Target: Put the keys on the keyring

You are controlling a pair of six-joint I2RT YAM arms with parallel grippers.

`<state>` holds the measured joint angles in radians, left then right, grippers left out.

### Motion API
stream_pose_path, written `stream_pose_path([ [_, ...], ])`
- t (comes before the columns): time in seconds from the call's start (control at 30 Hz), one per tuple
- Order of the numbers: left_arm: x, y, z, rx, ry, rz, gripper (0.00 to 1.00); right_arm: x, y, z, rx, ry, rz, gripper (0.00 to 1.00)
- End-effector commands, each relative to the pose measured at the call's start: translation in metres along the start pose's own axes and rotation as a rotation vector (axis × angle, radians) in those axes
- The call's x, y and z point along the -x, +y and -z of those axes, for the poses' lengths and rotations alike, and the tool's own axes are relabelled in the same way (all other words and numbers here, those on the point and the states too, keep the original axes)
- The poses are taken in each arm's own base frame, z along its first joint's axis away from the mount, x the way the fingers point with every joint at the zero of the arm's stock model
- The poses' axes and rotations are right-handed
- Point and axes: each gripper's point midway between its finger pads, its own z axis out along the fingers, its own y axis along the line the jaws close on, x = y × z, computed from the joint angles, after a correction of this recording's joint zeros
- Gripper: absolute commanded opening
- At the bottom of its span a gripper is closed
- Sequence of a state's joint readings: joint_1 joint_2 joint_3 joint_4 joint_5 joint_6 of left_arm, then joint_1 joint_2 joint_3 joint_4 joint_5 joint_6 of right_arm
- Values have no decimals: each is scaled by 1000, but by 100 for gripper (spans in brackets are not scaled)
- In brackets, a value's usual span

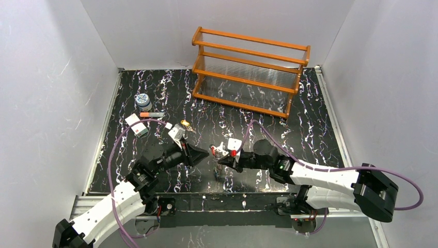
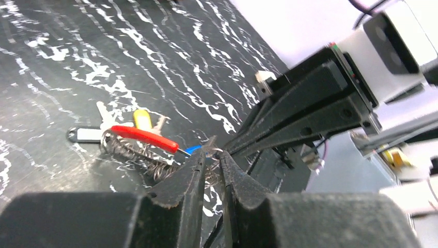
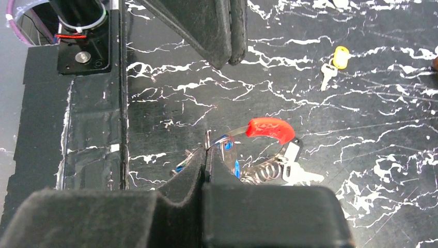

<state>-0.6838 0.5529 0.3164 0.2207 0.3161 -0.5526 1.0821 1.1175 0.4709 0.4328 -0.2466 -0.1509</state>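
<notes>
The keyring (image 3: 238,131) is a thin wire loop with a curved red piece (image 3: 270,128) and a coil spring, low over the table between both arms. My right gripper (image 3: 207,150) is shut on its wire. A blue-headed key (image 3: 235,168) and a bare silver key (image 3: 295,173) hang on the loop. My left gripper (image 2: 213,154) faces the right one, its tips a narrow gap apart, still short of the ring and blue key (image 2: 193,150). A yellow-headed key (image 3: 336,58) lies loose on the table. Another yellow head (image 2: 142,119) shows behind the red piece (image 2: 144,137); whether it is on the loop is unclear.
A wooden rack (image 1: 248,72) stands at the back. A round patterned jar (image 1: 142,99), an orange-tipped stick (image 1: 151,114) and a white card (image 1: 136,124) lie at the left. The table's near edge (image 3: 93,103) runs in front of the grippers.
</notes>
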Motion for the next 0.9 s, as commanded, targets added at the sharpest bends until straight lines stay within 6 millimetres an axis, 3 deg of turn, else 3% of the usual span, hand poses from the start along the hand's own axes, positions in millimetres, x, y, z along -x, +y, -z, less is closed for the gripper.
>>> stream_pose_path([
  [0.0,7,-42,5,-265,-56,-146,18,44,2,7,13,-193,124,1],
  [0.27,5,-61,14,-416,-104,-352,28,53,16,12,90,-246,161,1],
  [0.47,0,-70,17,-490,-91,-489,40,60,16,18,84,-281,181,1],
  [0.63,-7,-55,14,-452,-31,-667,45,60,18,16,112,-268,166,1],
  [0.87,-11,-31,12,-365,98,-827,38,62,14,8,141,-240,88,1],
])
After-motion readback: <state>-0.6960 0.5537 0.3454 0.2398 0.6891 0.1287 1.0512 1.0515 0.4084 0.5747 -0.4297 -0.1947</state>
